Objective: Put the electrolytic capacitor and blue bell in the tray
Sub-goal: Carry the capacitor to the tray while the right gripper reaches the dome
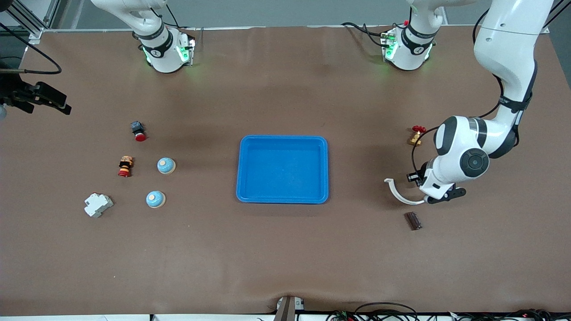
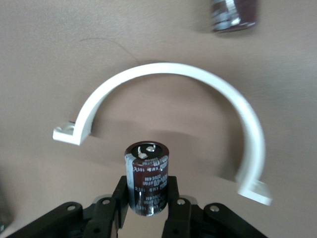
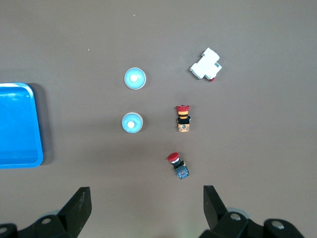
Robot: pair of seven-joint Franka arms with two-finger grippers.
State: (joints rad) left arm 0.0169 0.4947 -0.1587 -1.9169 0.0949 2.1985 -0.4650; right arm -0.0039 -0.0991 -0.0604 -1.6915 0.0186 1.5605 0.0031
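We're at the grasp step on the electrolytic capacitor (image 2: pixel 147 177): the left gripper (image 2: pixel 147 210) has its fingers closed on the can's lower body, can upright between the pads, low over the table at the left arm's end. The white curved clamp (image 2: pixel 173 119) lies just past the fingertips, arcing round the capacitor but apparently not touching it. A second dark capacitor (image 1: pixel 413 220) lies on the table close by the gripper, not held.

Next move, as we judge it: lift straight up to clear the clamp, then carry across to the tray (image 1: pixel 282 169), which sits well apart from this gripper toward the table's middle and has nothing in it.

The right gripper (image 3: pixel 147 206) waits wide open, holding nothing, high over the right arm's end. The two blue bells (image 3: pixel 133 79) (image 3: pixel 132 122) sit below and ahead of its fingers, untouched, between it and the tray edge.
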